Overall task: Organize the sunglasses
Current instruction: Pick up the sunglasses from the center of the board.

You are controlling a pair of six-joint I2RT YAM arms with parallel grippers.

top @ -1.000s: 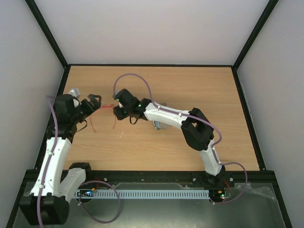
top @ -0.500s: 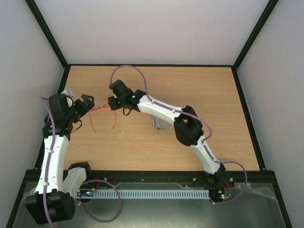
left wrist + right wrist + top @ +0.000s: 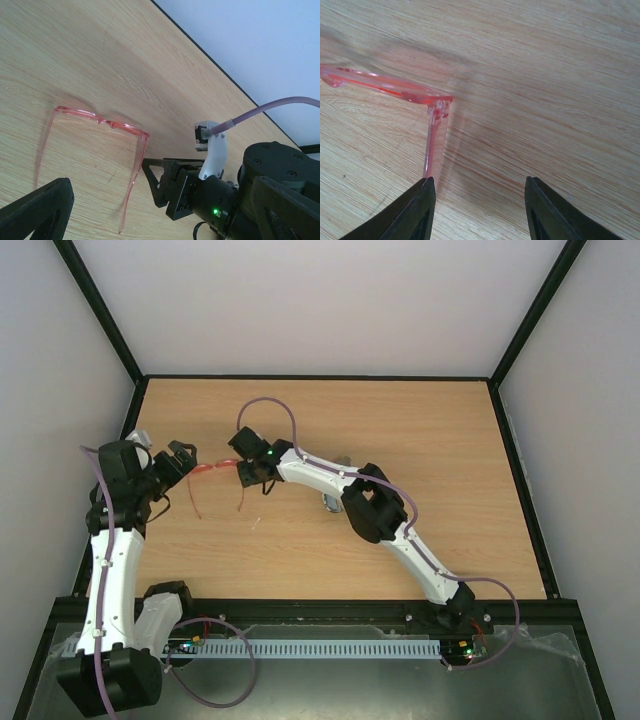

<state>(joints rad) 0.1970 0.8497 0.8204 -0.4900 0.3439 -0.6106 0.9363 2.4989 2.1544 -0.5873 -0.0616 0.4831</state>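
Observation:
The sunglasses [image 3: 214, 469] lie unfolded on the wooden table, translucent red, both thin temple arms pointing toward the near edge. In the left wrist view the sunglasses [image 3: 100, 121] show whole. My left gripper [image 3: 187, 457] is open just left of the frame, touching nothing; both of its fingers [image 3: 37, 210] show in its own view. My right gripper [image 3: 244, 474] is open at the frame's right corner. In its wrist view the right gripper [image 3: 480, 200] stands over bare wood, and the temple arm of the sunglasses [image 3: 436, 135] runs down to its left finger [image 3: 415, 212].
A grey oblong case [image 3: 331, 502] lies mostly hidden under my right forearm. A pale object [image 3: 139, 438] peeks out behind my left arm near the table's left edge. Black frame rails border the table [image 3: 420, 430] on all sides.
My left gripper has drawn back to the left, away from the frame. The right arm's elbow has swung left while its gripper stays at the right corner. The sunglasses have hardly moved.

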